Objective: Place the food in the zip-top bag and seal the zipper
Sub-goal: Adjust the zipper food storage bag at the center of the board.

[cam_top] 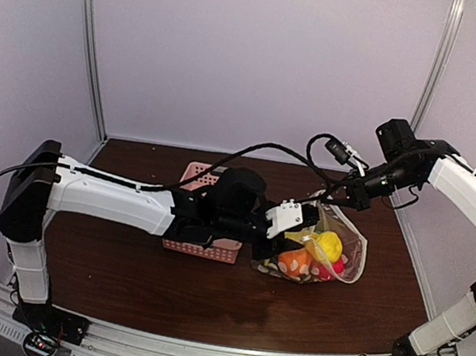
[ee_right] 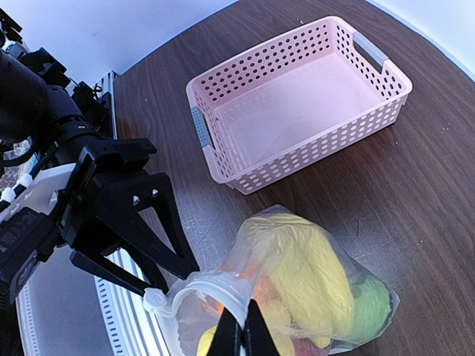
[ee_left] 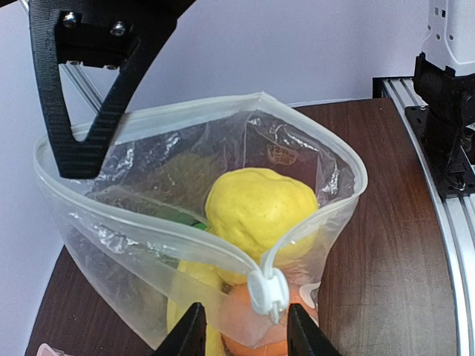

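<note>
The zip-top bag [cam_top: 323, 255] sits right of centre with its mouth open and the food inside. I see a yellow piece [ee_left: 256, 206], an orange [ee_left: 249, 326], a banana [ee_left: 191, 293] and a bit of green [ee_left: 180, 216]. The zipper [ee_left: 171, 239] runs along the rim and ends at a white slider [ee_left: 267, 293]. My left gripper [ee_left: 243, 335] is open, one finger on each side of the slider, with a gap on the left side. My right gripper [ee_right: 245, 335] is shut on the far rim of the bag [ee_right: 312, 285] and holds it up.
An empty pink lattice basket [ee_right: 297, 104] stands on the brown table [cam_top: 116, 276] behind my left arm, left of the bag. The aluminium rail [ee_left: 453, 222] and my right arm's base run along the near edge.
</note>
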Robot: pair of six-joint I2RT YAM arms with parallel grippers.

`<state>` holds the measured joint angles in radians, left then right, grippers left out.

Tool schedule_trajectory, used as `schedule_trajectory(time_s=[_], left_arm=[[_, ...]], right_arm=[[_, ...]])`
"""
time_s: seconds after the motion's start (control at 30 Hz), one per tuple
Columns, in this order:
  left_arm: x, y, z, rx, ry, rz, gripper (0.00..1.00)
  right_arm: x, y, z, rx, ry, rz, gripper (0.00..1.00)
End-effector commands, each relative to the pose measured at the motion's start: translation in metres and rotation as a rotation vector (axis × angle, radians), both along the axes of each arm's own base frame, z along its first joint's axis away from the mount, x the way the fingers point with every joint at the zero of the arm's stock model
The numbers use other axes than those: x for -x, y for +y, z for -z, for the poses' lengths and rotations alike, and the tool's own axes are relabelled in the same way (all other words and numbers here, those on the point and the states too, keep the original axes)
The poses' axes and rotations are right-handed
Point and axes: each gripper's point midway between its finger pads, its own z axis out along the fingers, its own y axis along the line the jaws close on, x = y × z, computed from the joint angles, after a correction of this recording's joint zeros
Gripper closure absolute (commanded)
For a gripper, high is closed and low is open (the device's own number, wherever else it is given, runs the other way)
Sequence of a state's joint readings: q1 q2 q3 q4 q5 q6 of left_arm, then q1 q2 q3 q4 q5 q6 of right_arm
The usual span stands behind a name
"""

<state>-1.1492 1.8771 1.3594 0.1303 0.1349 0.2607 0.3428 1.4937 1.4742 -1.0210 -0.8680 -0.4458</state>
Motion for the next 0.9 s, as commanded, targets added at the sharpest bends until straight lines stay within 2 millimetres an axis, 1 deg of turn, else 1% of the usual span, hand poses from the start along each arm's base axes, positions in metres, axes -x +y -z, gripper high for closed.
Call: schedule_trajectory(time_s=[0.0, 0.07, 0.2, 0.3, 0.33, 0.4, 0.47, 0.5, 0.6, 0.67, 0.73, 0.87], left_arm=[[-0.002, -0.013, -0.011, 0.041, -0.02, 0.011, 0.61], [-0.004, -0.015, -0.012, 0.044, -0.021, -0.002, 0.63], [-0.012, -0.016, -0.013, 0.05, -0.024, -0.046, 0.79], [-0.016, -0.014, -0.013, 0.047, -0.026, -0.072, 0.87], [-0.017, -0.013, -0.014, 0.043, -0.024, -0.08, 0.9], [-0.017, -0.009, -0.015, 0.041, -0.019, -0.09, 0.94], [-0.017, -0.005, -0.019, 0.047, -0.013, -0.101, 0.94], [-0.016, -0.002, -0.02, 0.049, -0.009, -0.103, 0.95], [-0.012, 0.001, -0.019, 0.056, 0.015, -0.103, 0.95], [-0.01, 0.002, -0.018, 0.063, 0.03, -0.1, 0.95], [-0.01, 0.002, -0.016, 0.072, 0.043, -0.1, 0.95], [-0.01, 0.003, -0.018, 0.083, 0.051, -0.108, 0.96]], right_arm=[[-0.001, 0.005, -0.003, -0.018, -0.003, -0.013, 1.0], [0.0, 0.004, -0.003, -0.018, -0.001, -0.011, 1.0], [-0.001, 0.004, -0.003, -0.012, -0.003, -0.007, 1.0], [-0.001, 0.002, -0.004, -0.003, -0.01, -0.002, 1.0], [-0.002, -0.001, -0.004, 0.014, -0.018, 0.005, 0.99], [-0.011, -0.015, -0.001, 0.081, -0.042, 0.05, 0.95], [-0.016, -0.034, 0.003, 0.133, -0.041, 0.096, 0.9], [-0.016, -0.043, 0.005, 0.155, -0.035, 0.104, 0.85], [-0.001, -0.062, 0.021, 0.234, -0.009, 0.101, 0.71], [0.01, -0.069, 0.032, 0.266, 0.001, 0.099, 0.65], [0.016, -0.075, 0.04, 0.289, -0.008, 0.11, 0.62], [0.017, -0.086, 0.048, 0.346, -0.032, 0.148, 0.61]])
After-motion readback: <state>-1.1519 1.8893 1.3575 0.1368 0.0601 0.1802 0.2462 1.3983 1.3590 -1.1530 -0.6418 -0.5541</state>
